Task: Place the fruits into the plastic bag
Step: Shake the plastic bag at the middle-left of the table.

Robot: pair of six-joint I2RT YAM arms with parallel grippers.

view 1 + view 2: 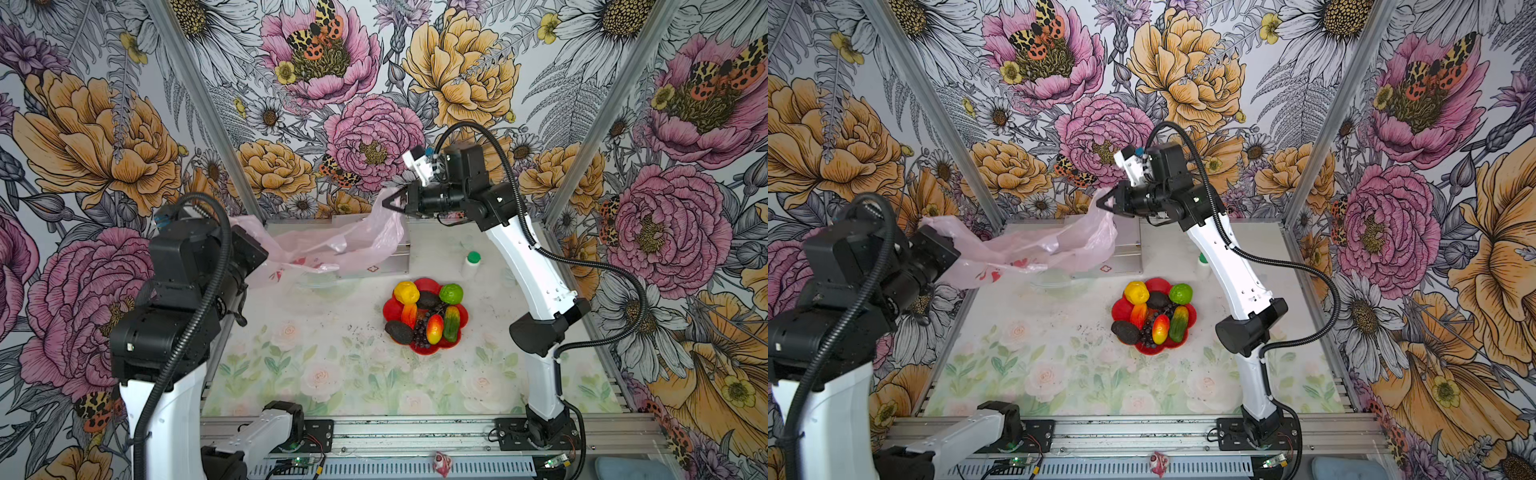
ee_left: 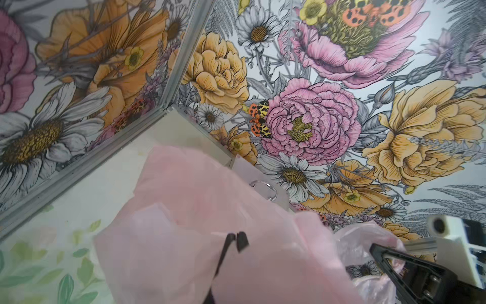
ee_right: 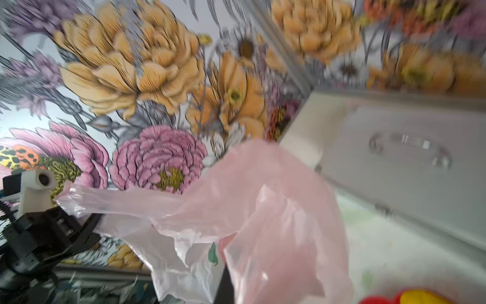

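Hanging stretched in the air, the plastic bag (image 1: 332,245) is being pinched at one end by the closed left gripper (image 2: 236,238) and at the other by the closed right gripper (image 1: 388,204). The fruits (image 1: 424,313) are being borne by the red plate (image 1: 390,309), at five o'clock from the bag.

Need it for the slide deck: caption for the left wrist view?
Left end effector shut on the pink plastic bag; right end effector grips its other side; floral walls behind.
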